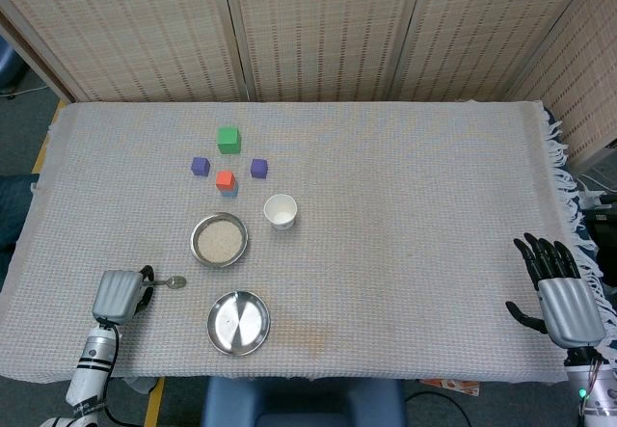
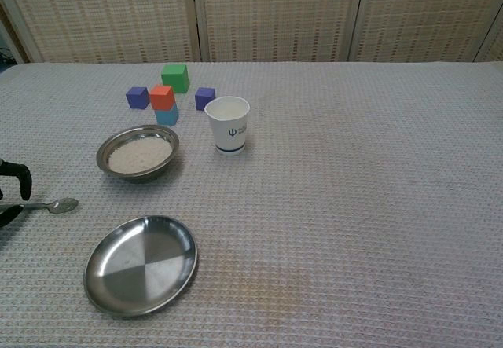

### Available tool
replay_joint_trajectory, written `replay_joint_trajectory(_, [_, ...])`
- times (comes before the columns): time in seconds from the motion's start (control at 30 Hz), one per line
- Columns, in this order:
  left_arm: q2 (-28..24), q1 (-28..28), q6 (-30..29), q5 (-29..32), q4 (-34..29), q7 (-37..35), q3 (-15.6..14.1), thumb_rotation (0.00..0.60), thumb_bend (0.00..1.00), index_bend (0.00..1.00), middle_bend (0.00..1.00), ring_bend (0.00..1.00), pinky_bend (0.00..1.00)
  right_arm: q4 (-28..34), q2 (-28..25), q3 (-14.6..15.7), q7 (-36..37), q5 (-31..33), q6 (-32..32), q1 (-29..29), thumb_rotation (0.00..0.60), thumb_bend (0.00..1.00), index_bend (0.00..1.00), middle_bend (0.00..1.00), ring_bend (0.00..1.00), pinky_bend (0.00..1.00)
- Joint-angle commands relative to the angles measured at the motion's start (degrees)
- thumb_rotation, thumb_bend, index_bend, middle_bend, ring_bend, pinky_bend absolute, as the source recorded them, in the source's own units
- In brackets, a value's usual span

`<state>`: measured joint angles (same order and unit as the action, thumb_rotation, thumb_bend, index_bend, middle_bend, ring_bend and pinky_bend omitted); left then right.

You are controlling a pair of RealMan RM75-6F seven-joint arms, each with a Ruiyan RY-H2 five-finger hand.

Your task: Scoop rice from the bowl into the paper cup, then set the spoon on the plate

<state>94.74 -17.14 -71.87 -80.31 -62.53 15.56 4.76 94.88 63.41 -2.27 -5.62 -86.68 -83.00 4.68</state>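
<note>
A pale woven cloth (image 1: 405,186) covers the whole table, with reed screens behind it at the top of the frame. At lower right of the head view the right hand (image 1: 559,292) rests near the cloth's fringe, fingers spread apart, holding nothing. At lower left the left hand (image 1: 120,295) sits over the handle end of the spoon (image 2: 52,205); its dark fingers curl about the handle at the left edge of the chest view, but whether they truly grip it I cannot tell. The spoon lies flat on the cloth, bowl end pointing right. Lower centre is the empty steel plate (image 1: 238,323). Above it sits the bowl (image 1: 219,240) of rice, and just right of that the white paper cup (image 1: 280,211), upright. Further up stand small coloured blocks (image 1: 228,139), in a cluster.
</note>
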Motion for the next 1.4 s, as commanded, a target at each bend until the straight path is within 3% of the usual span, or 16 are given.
replay_joint_trajectory(0.03, [0.2,-0.1,-0.1,0.2,0.3,0.2,0.1,0.600,0.40,0.46,1.00,1.00,1.00,0.0,0.0,0.0,0.0,0.1,0.0,0.0,0.600,0.13,0.00,0.00,0.00,0.00])
replay_joint_trajectory(0.27, [0.2,-0.4,1.0,1.2,0.3,1.6,0.0,0.600,0.40,0.44,1.00,1.00,1.00,0.0,0.0,0.0,0.0,0.1,0.1,0.0,0.600,0.13,0.00,0.00,0.00,0.00])
replay_joint_trajectory(1.4, [2.5,-1.3,1.4,1.6,5.2,3.3,-0.6,0.600,0.40,0.52,1.00,1.00,1.00,0.3,0.2,0.2,-0.1,0.4,0.7,0.2,0.600,0.13,0.00,0.00,0.00,0.00])
